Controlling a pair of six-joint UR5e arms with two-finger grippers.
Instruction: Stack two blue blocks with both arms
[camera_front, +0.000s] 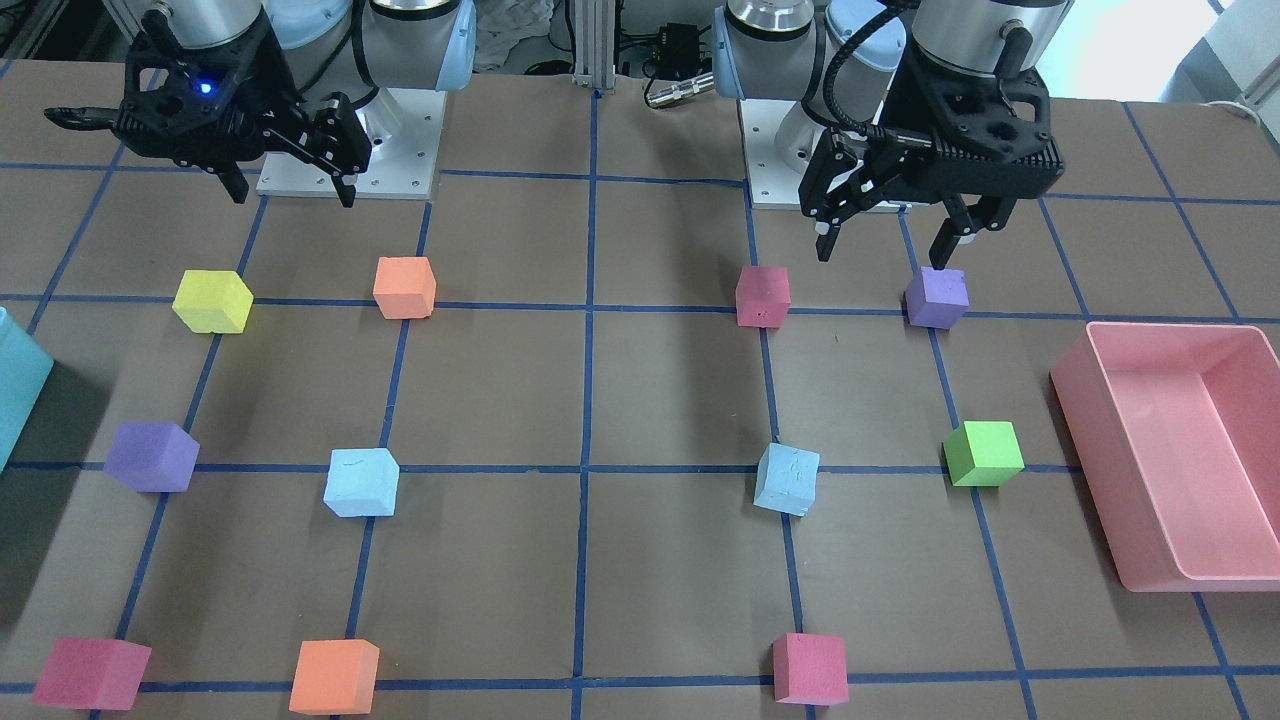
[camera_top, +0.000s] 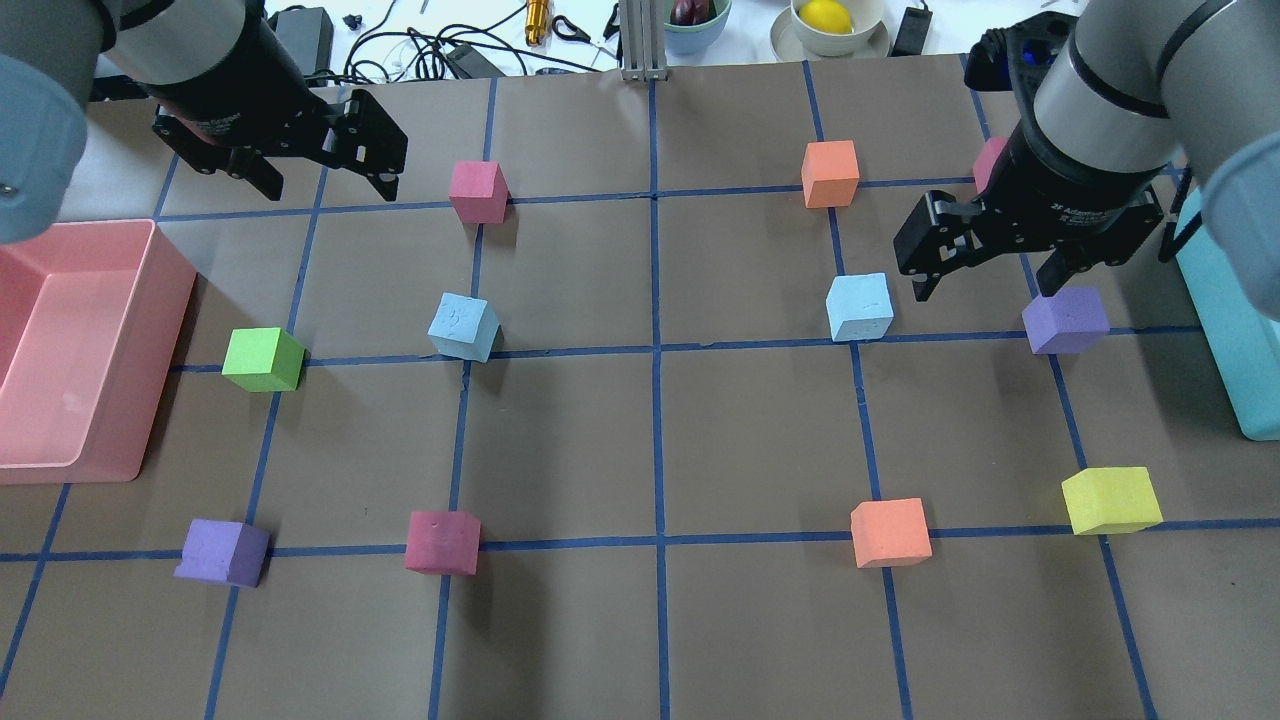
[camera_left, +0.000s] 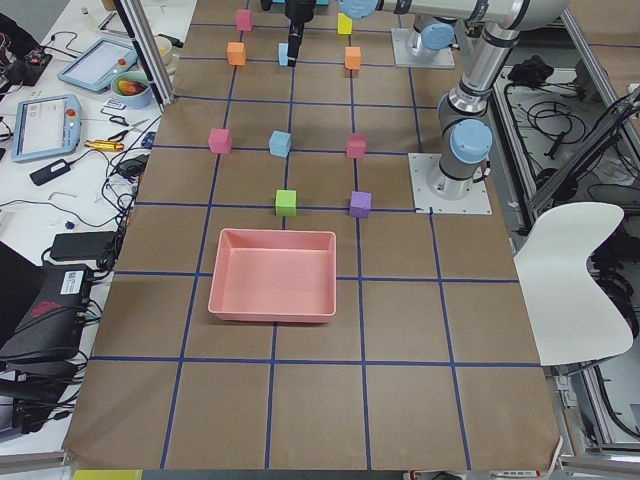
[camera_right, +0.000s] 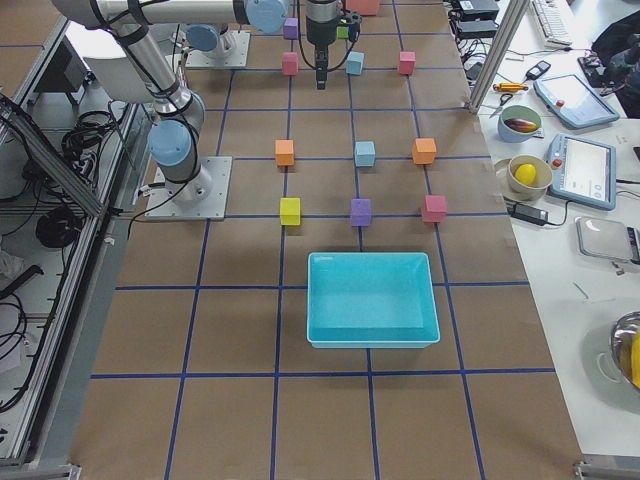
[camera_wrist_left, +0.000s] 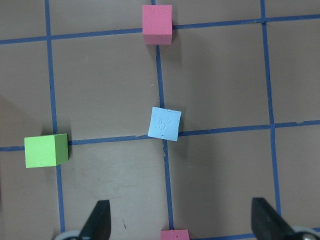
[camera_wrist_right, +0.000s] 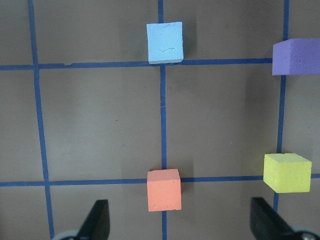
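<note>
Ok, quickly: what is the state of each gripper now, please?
Left gripper: open, holding nothing.
Right gripper: open, holding nothing.

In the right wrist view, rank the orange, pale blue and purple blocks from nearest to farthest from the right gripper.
1. orange block: bottom centre, just ahead of the open right gripper.
2. blue block: top centre, straight ahead past the orange one.
3. purple block: top right edge, level with the blue one but off to the side.

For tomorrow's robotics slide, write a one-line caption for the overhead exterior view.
Both open, the left gripper and right gripper hover above the gridded table; the blue blocks sit apart, unstacked.
</note>
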